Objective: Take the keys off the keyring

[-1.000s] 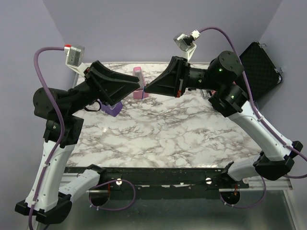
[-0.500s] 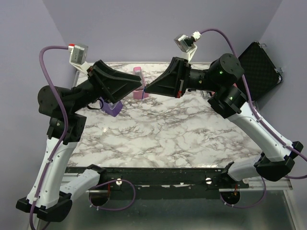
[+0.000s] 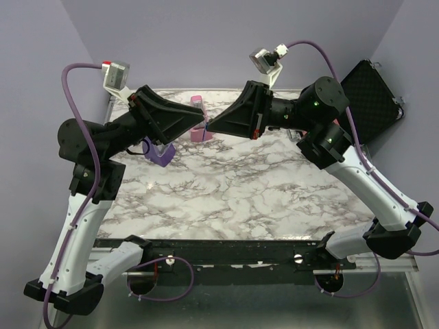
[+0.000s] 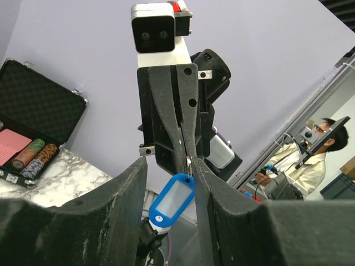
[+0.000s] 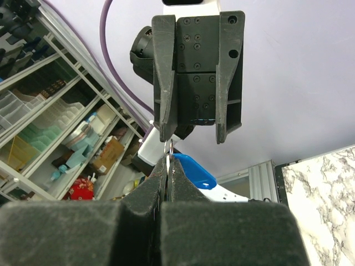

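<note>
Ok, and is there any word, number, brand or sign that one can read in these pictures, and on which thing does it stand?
No text can be read in any view.
Blue key tag: its white insert looks blank.
Camera on the right wrist: no marking legible.
Open case: any print on its contents is too small to read.
Background boxes: labels blurred.

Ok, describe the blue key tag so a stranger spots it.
Above the marble table, the left end effector meets the right end effector. Between them, on a ring, hangs the key tag: small, bright blue, oblong, unlike the bigger pink wedge and purple wedge.
</note>
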Controlling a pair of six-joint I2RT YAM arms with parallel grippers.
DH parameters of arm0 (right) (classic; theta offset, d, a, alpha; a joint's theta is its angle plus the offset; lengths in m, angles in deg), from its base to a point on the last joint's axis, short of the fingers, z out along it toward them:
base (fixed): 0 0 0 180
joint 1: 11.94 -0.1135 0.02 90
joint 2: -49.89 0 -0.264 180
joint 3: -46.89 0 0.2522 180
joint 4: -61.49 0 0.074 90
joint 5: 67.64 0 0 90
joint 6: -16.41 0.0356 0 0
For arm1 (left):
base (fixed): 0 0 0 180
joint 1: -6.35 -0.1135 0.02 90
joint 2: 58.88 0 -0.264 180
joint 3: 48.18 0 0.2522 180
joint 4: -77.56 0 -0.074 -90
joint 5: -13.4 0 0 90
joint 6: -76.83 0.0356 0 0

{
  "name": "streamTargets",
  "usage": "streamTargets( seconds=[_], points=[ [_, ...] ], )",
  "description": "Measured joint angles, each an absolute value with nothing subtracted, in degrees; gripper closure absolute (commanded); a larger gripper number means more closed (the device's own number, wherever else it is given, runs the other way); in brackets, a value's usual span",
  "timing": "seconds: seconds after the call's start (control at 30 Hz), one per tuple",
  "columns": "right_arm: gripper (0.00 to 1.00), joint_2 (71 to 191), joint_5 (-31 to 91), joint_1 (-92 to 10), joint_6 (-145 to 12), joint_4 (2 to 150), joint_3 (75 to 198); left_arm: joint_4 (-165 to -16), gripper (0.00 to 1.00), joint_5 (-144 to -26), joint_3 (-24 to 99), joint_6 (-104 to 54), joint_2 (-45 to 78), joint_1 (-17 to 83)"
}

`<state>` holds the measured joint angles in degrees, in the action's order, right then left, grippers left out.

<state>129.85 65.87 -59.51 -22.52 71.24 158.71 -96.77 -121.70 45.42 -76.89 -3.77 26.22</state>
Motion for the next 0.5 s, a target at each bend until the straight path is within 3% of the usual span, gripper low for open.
streamTargets(
  seconds=[0.37,0.5],
  points=[
    [0.99,131.31,65.85,-59.51,-22.52,70.65,158.71,-96.77,0.62,-122.11,45.42,-76.78,-3.09,26.33],
    [0.99,131.82,65.87,-59.51,-22.54,70.65,158.74,-96.73,0.75,-122.13,45.51,-76.45,-3.0,26.33]
  ],
)
